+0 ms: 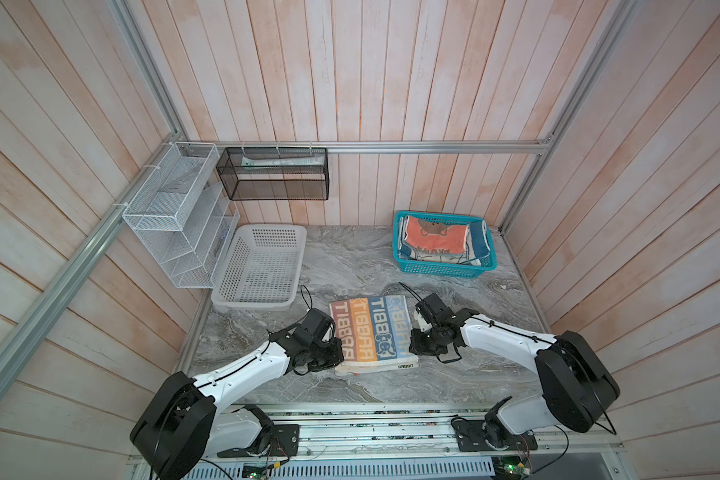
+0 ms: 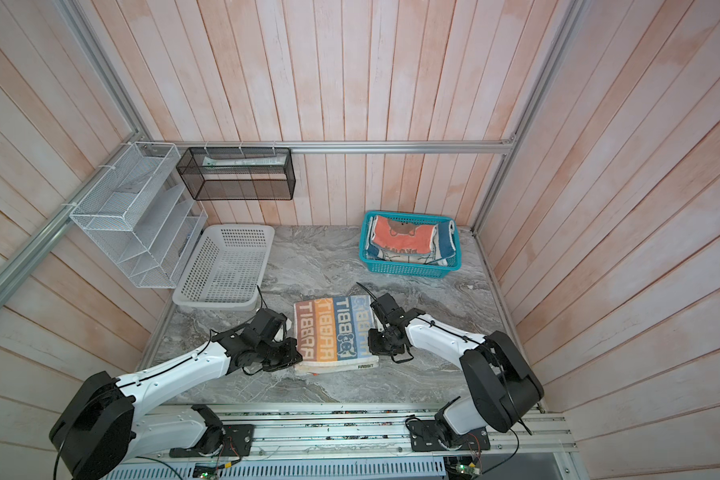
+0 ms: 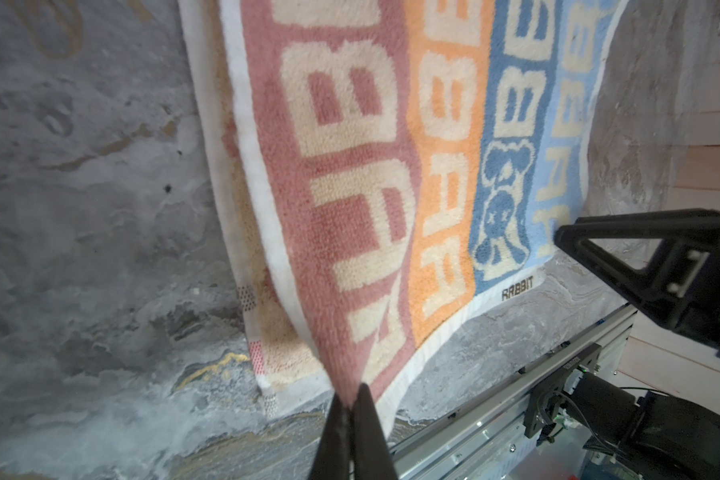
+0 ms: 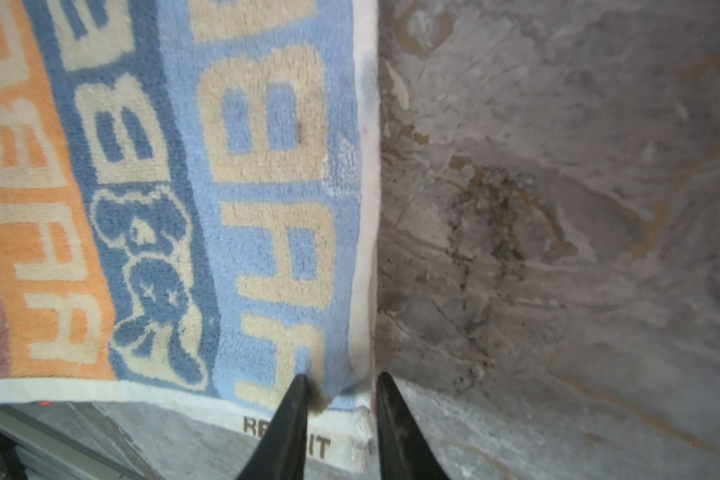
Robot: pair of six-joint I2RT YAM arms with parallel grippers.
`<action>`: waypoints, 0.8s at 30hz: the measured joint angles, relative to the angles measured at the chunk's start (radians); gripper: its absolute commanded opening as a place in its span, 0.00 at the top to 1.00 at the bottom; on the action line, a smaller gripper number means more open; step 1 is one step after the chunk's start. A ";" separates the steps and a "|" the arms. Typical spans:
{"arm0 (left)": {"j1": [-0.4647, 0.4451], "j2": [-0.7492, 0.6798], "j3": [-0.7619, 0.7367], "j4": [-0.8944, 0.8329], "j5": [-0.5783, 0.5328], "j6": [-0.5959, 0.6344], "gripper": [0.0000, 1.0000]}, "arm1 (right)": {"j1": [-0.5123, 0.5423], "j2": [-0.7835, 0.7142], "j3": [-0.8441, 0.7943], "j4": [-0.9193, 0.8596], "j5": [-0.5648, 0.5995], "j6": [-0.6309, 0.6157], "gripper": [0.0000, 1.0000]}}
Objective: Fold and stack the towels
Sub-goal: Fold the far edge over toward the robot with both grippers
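The RABBIT towel (image 1: 371, 332) lies folded on the bench (image 1: 350, 266), near the middle. The left tool (image 3: 352, 399) pinches its near left corner. The right tool (image 4: 341, 380) sits a little open at the near right corner. Next fold likely needs both holding tight.

This is a robot test cell dressed as a household corner. Pale plank walls (image 1: 350, 83) are fitted inside a bare aluminium frame (image 1: 391, 146) around a marble-look surface (image 1: 350, 257). A white wire rack (image 1: 171, 216) and a black mesh shelf (image 1: 275, 178) hang from the frame. A white basket (image 1: 262, 266) and a teal basket (image 1: 441, 270) of folded towels (image 1: 433, 237) stand on the surface. Two robot arms, left (image 1: 242, 370) and right (image 1: 504, 336), are mounted on a metal rail (image 1: 371, 432) with exposed wiring.
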 measured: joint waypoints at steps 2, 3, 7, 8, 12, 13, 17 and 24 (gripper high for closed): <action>0.000 0.000 0.000 0.000 0.000 0.000 1.00 | 0.000 0.012 0.004 0.010 0.000 -0.003 0.78; 0.000 0.000 0.000 0.000 0.000 0.000 1.00 | 0.000 0.018 0.007 0.015 0.000 -0.005 0.84; 0.000 0.000 0.000 0.000 -0.001 0.001 1.00 | 0.002 0.024 0.019 0.019 0.000 -0.002 0.99; 0.000 0.000 0.000 0.000 -0.001 0.001 1.00 | 0.003 0.024 0.027 0.013 0.002 -0.001 1.00; 0.000 0.000 0.002 -0.008 -0.002 0.005 1.00 | 0.013 0.013 0.071 -0.029 0.017 0.000 1.00; 0.000 0.000 0.004 -0.015 -0.004 0.008 1.00 | 0.014 0.001 0.082 -0.044 0.024 0.001 1.00; 0.000 -0.005 0.030 -0.051 -0.008 0.018 1.00 | 0.019 -0.053 0.115 -0.098 0.035 0.001 1.00; -0.011 -0.083 0.047 -0.090 -0.008 0.019 1.00 | 0.042 -0.123 0.144 -0.179 0.048 0.005 1.00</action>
